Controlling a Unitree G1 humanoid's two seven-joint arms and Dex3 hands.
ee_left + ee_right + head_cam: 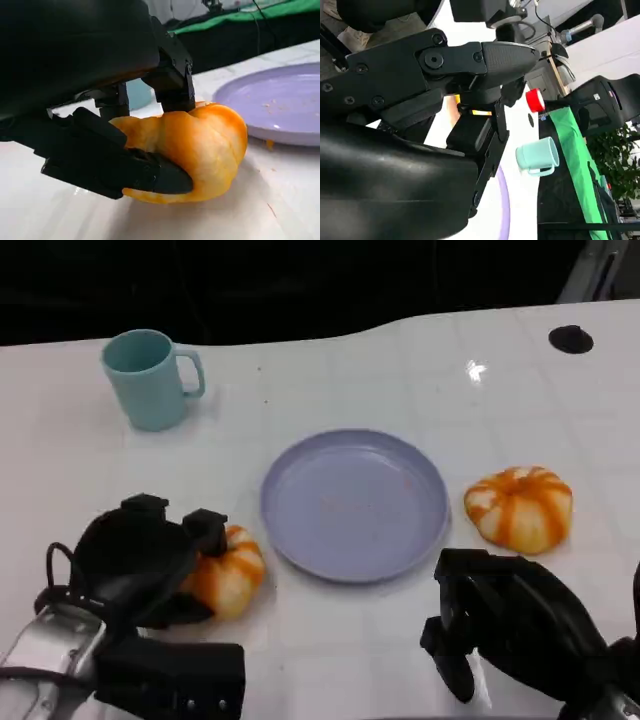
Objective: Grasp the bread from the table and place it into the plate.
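An orange-and-white bread roll (232, 575) lies on the white table just left of the lavender plate (350, 500). My left hand (135, 560) grips it from the left. In the left wrist view the fingers (125, 165) wrap over and under the roll (200, 150), whose underside still touches the table, with the plate (280, 100) close beyond it. A second roll (520, 505) sits to the right of the plate. My right hand (505, 620) hovers near the front edge, below that roll, holding nothing; its fingers (445, 75) are closed.
A teal mug (150, 375) stands at the back left, also seen in the right wrist view (537, 155). A small black disc (570, 338) lies at the back right. The table's far edge runs behind the mug.
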